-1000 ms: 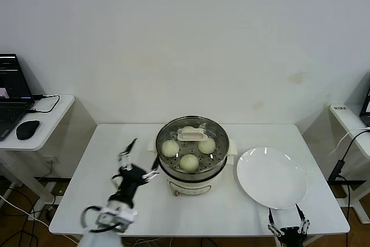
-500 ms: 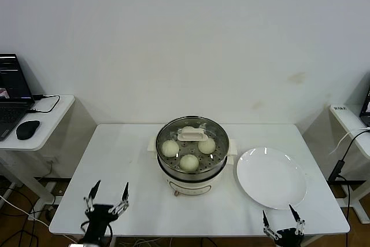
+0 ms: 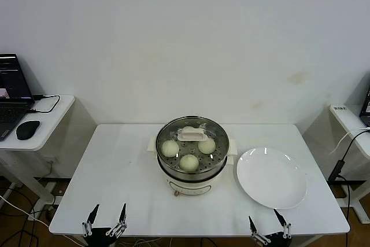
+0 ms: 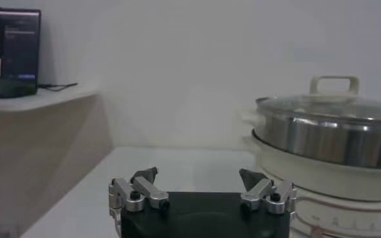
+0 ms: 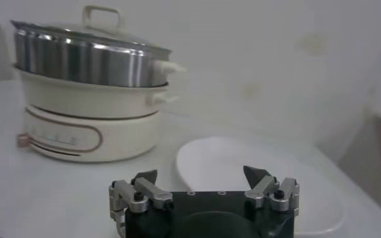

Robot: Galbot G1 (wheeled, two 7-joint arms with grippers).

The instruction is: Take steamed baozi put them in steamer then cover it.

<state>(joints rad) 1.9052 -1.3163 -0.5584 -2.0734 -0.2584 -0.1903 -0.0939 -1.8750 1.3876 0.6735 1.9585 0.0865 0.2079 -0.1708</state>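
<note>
Cover [image 3: 191,134] closes steamer [image 3: 192,166] over baozi [image 3: 188,161]; no readable labels.

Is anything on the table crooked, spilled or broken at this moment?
Nothing stands out. The cover sits level on the steamer, with baozi visible through the glass. The plate lies flat beside it. Both end effectors, left and right, are open at the near table edge.

Your left tool [image 3: 106,222] hovers above the near edge of the desk [image 3: 127,166] on the left side, fingers spread apart and holding nothing, tips pointing up and away from the robot's body. Your right tool [image 3: 266,224] sits at the near edge on the right, likewise spread and holding nothing. Both point forward over the desk, level with its surface.
</note>
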